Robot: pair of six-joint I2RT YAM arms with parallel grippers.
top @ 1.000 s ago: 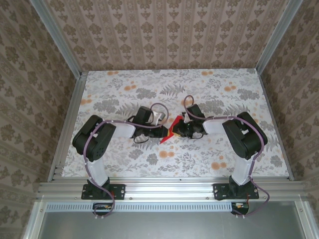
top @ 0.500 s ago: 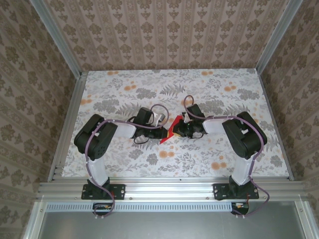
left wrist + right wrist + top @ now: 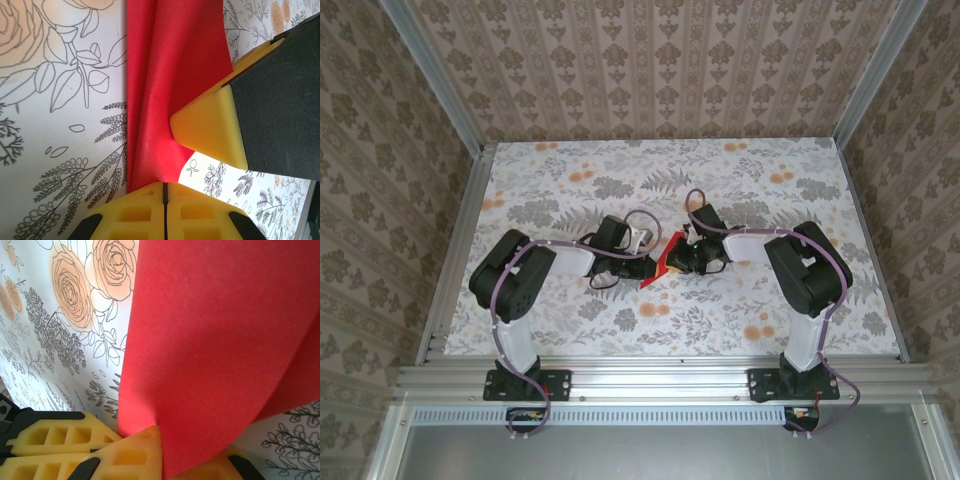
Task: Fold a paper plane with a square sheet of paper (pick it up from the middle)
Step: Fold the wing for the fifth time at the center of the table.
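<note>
Since the second before, the right arm (image 3: 800, 265) had nudged its wrist slightly toward 10 o'clock and pinched in on the sheet, while the left arm (image 3: 515, 275) had barely shifted. On the flowered table (image 3: 570, 180), close to its centre, the square sheet of paper (image 3: 665, 262) stood raised and partly folded between the two wrists, its surface bowed and not flat. The right fingers (image 3: 132, 455), at the sheet's 3 o'clock, were closed tight on its lower edge, with red paper rising straight out between them. The left fingers (image 3: 135, 212), at its 9 o'clock, were pressed together with the paper's end running into their seam. I judged both holds shallow, right at the edge. Had I drawn the arms apart, the thin sheet might have torn or slipped free. Had I pushed them together, the bow could have buckled and set a crooked crease.
</note>
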